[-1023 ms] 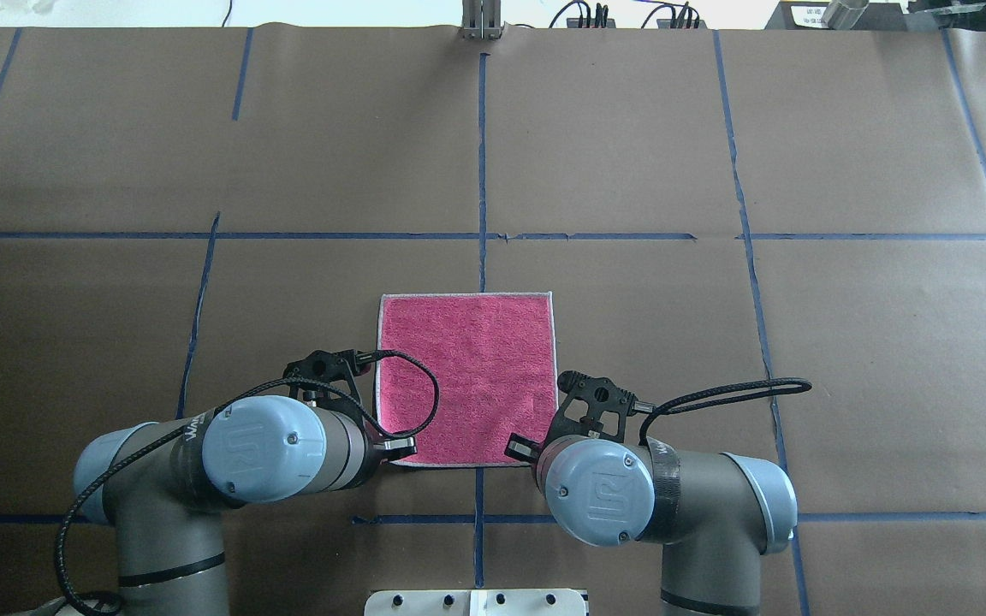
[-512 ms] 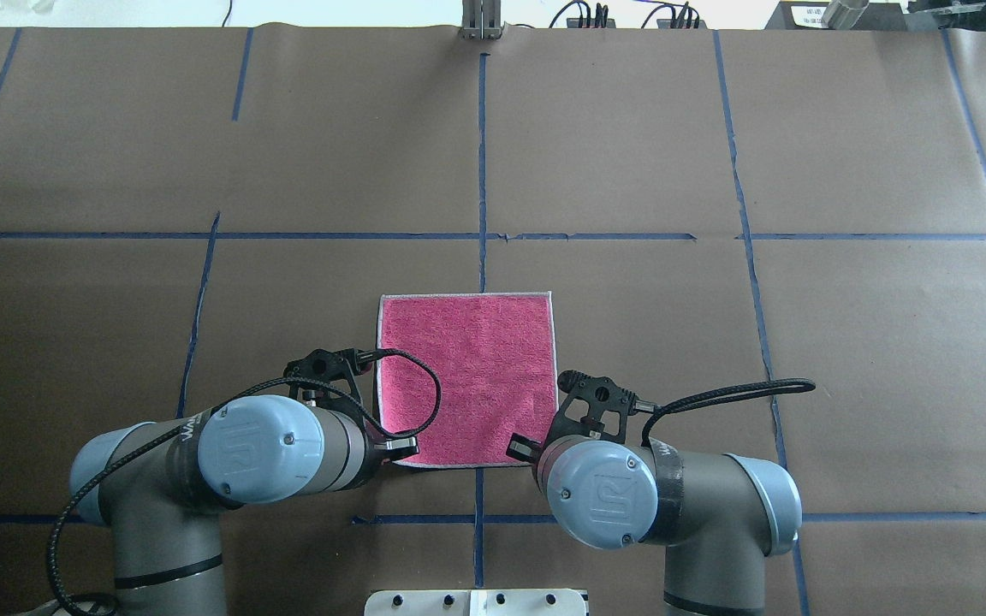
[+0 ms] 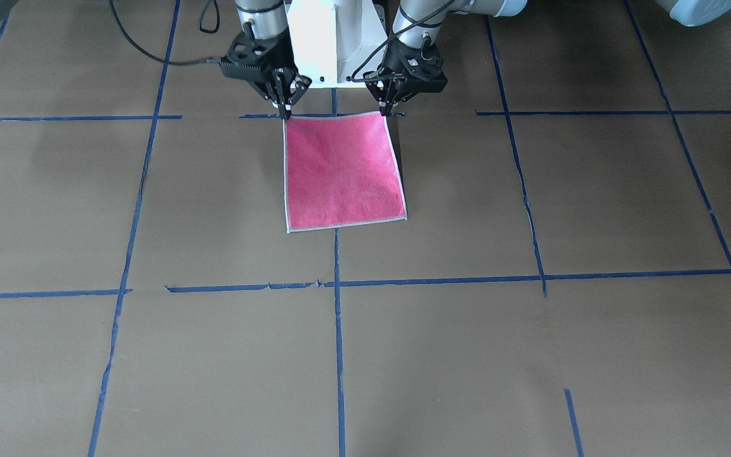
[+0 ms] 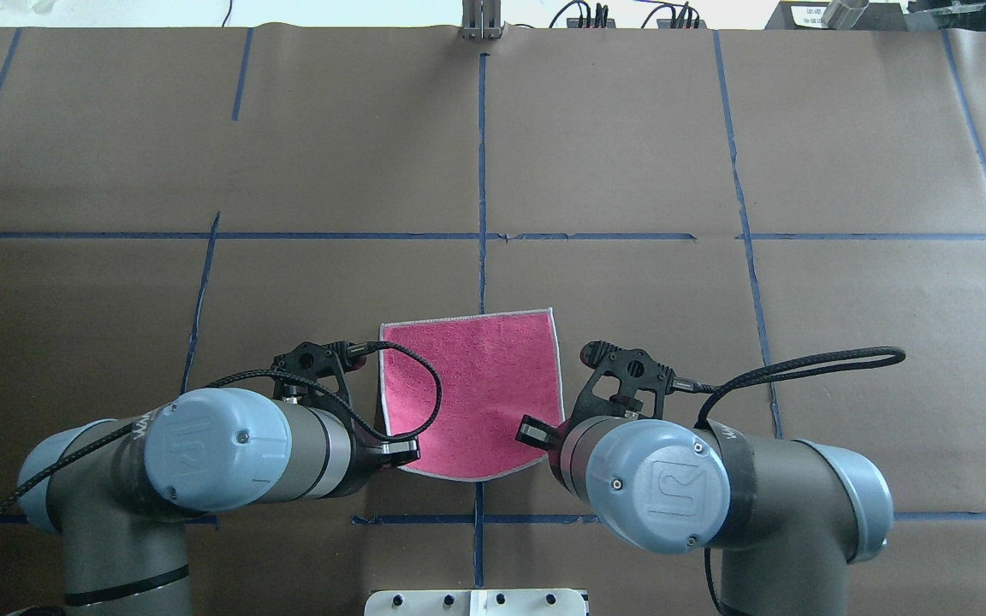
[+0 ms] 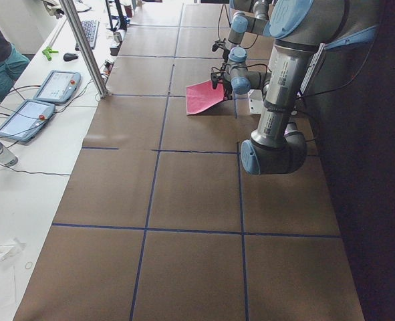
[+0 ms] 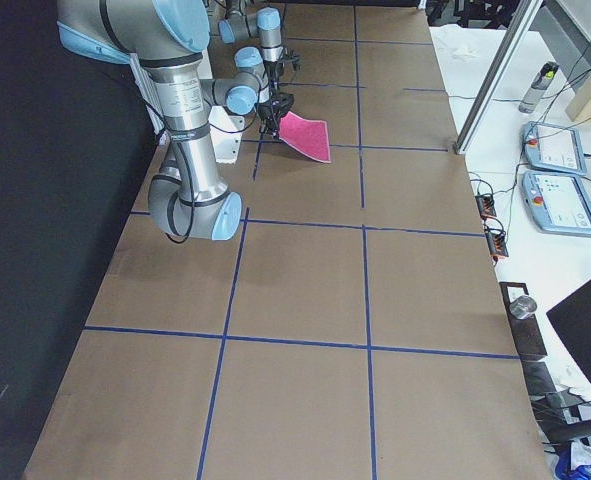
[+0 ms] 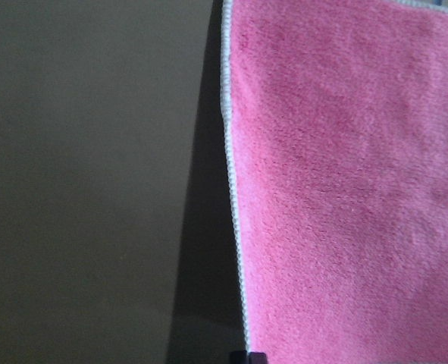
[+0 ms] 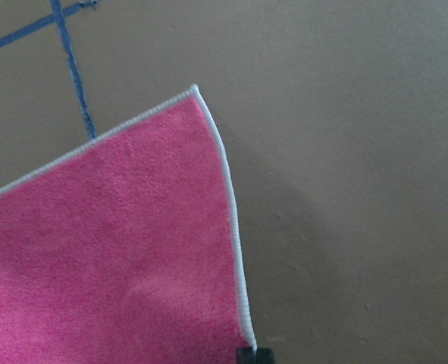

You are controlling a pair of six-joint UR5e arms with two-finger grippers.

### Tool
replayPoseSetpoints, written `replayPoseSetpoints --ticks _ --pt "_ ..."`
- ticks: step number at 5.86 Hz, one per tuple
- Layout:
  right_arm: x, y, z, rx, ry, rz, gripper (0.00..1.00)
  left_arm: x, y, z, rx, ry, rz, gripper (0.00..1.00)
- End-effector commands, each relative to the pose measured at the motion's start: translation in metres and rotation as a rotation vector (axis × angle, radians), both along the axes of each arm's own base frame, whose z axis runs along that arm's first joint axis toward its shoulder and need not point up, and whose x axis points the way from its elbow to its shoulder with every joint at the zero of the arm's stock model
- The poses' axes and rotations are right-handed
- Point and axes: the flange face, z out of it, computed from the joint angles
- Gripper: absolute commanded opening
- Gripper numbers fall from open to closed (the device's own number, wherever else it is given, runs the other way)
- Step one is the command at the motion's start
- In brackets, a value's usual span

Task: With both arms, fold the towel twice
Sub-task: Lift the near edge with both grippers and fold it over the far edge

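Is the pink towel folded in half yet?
No, the towel shows as one open pink square with no layer doubled over.

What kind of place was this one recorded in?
Most likely a robotics lab: table papered brown and gridded with blue tape, control pendants on a white side bench.

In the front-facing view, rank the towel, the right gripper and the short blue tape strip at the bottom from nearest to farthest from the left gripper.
From the left gripper:
1. towel: its corner is in this gripper.
2. right gripper: at the towel's other robot-side corner, view's left.
3. short blue tape strip: operators' side, bottom right.
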Motion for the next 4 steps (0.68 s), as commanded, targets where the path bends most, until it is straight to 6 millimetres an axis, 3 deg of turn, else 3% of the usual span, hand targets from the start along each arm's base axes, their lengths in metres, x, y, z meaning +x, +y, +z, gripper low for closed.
replayPoseSetpoints --ticks 1,2,4 --pt "0.012 0.008 -0.013 0.002 -0.008 -0.011 0.0 -0.026 0.007 -0.018 -0.012 -0.02 0.011 0.01" --pt "-0.006 0.007 0.003 0.007 0.039 -0.014 0.0 -0.022 0.002 -0.012 -0.014 -0.037 -0.002 0.01" --pt "-0.031 -0.016 0.021 0.035 0.076 -0.011 0.0 0.014 -0.032 0.009 -0.024 -0.109 -0.05 0.01"
